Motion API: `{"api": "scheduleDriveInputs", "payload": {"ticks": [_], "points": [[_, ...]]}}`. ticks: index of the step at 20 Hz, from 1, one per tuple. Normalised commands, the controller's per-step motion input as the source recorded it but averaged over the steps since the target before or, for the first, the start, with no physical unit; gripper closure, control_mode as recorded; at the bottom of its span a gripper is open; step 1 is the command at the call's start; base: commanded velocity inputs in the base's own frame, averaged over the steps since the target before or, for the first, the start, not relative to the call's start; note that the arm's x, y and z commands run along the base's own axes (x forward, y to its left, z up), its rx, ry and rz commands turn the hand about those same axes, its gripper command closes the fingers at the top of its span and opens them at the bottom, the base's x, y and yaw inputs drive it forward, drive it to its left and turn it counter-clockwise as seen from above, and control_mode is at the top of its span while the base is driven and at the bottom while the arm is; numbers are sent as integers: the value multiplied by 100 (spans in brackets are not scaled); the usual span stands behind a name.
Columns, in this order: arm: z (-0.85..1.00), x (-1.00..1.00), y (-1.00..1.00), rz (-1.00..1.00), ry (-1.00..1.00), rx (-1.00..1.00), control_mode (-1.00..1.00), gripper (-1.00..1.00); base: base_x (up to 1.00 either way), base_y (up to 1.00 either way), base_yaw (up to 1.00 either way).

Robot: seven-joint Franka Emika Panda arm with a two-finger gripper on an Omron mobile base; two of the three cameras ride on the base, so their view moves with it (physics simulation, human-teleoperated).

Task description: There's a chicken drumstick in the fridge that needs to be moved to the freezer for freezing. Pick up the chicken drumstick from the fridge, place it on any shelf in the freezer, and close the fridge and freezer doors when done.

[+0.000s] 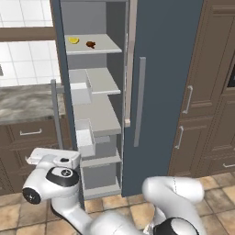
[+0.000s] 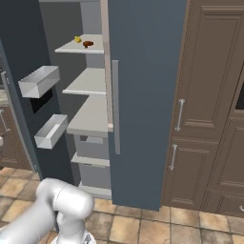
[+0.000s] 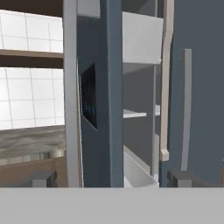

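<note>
Left base view: nearest the camera the white arm (image 1: pixel 69 193) bends low over the tiled floor (image 1: pixel 13 211). Beyond it stands the tall slate-blue appliance. Its narrow compartment, the freezer (image 1: pixel 94 105), is open, and its door (image 1: pixel 62 92) swings toward the camera on the left. The fridge door (image 1: pixel 160 92) on the right is shut, with one vertical grey bar handle (image 1: pixel 139 101). The top freezer shelf (image 1: pixel 94 45) carries two things: one yellow lemon wedge (image 1: pixel 74 40) near its left edge, and one chicken drumstick (image 1: pixel 91 44), just beside it toward the shelf's middle and front edge. Two more slab shelves lie bare below. Two white door bins (image 1: pixel 80 92) show on the open door.

Right base view: the arm's white elbow (image 2: pixel 66 200) fills the lower left corner. The two door bins (image 2: pixel 39 81) hang on the open door, one above the other. The drumstick (image 2: pixel 88 44) and the lemon wedge (image 2: pixel 77 39) sit on the top shelf (image 2: pixel 81 46), near its back left. Brown cabinets (image 2: pixel 209 95) stand to the right, with two bar handles.

Hand view: the claw (image 3: pixel 111 179) is spread wide and holds nothing; its two dark fingertips (image 3: pixel 41 178) frame the freezer door's edge, with the dark control panel (image 3: pixel 89 101) and a marbled bench (image 3: pixel 30 142) to the left.
</note>
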Motion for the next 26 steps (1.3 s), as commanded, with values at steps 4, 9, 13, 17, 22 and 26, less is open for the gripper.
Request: {"api": "scheduleDriveInputs", "payload": {"ticks": [4, 9, 13, 17, 22, 26], "points": [[-20, 49, 0, 0, 0, 0, -100, -100, 0, 0, 0], [-22, 52, 0, 0, 0, 0, -100, -100, 0, 0, 0], [-26, 47, 0, 0, 0, 0, -100, -100, 0, 0, 0], [-47, 42, 15, 0, 0, -3, -100, -100, 0, 0, 0], [-54, 30, 45, 0, -2, -6, -100, -100, 0, 0, 0], [-34, 41, 40, 0, 0, -4, -100, -100, 0, 0, 0]]}}
